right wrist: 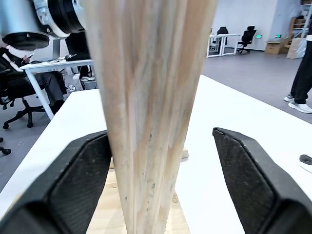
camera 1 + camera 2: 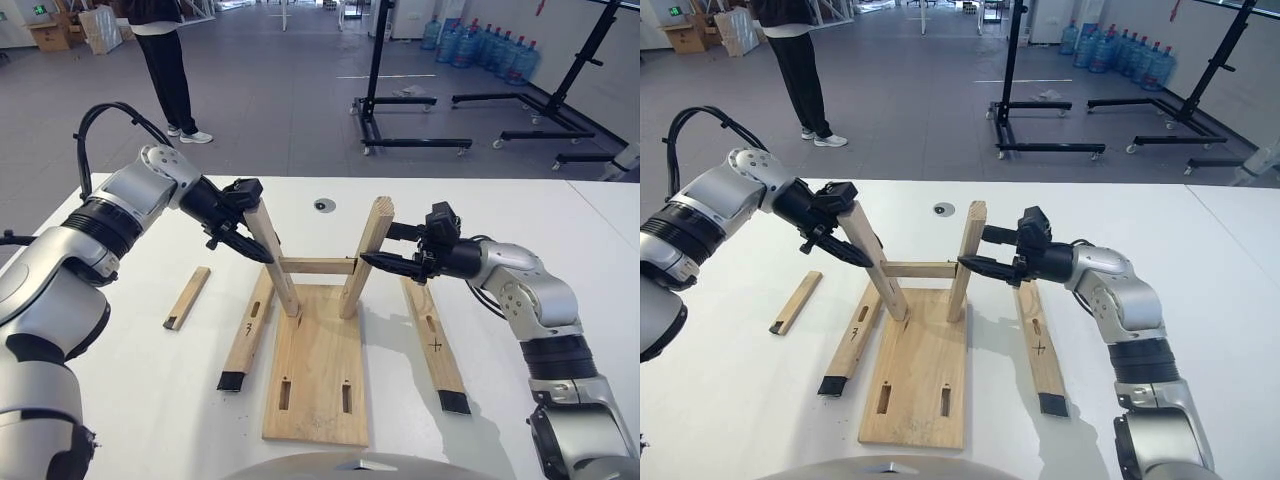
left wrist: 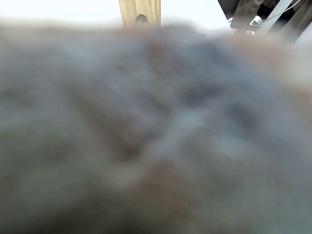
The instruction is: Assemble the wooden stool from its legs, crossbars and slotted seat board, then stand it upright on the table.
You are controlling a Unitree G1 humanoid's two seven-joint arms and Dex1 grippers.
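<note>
The slotted seat board (image 2: 315,405) lies flat on the white table (image 2: 140,400), near the robot and between its two arms, with two narrow slots showing toward its near end. Two legs stand on the far end of the board. The left standing leg (image 2: 283,280) leans with its top out toward the robot's left, and the right standing leg (image 2: 353,295) leans with its top out toward the right. A crossbar (image 2: 315,266) runs level between them at about mid-height and meets both. The left gripper (image 2: 250,240) is at the upper part of the left standing leg and touches it; whether it is clamped on the wood or only set against it, I cannot tell. The right gripper (image 2: 374,246) sits around the right standing leg with its jaws apart. In the right wrist view one of its pads (image 1: 83,180) is against the wood and the other pad (image 1: 248,175) stands clear of it. Two more legs lie flat on the table, one just beside each long edge of the board: a left lying leg (image 2: 247,335) and a right lying leg (image 2: 437,350), each with a black cap at its near end. A short loose bar (image 2: 187,297) lies farther out to the left, apart from the rest.
</note>
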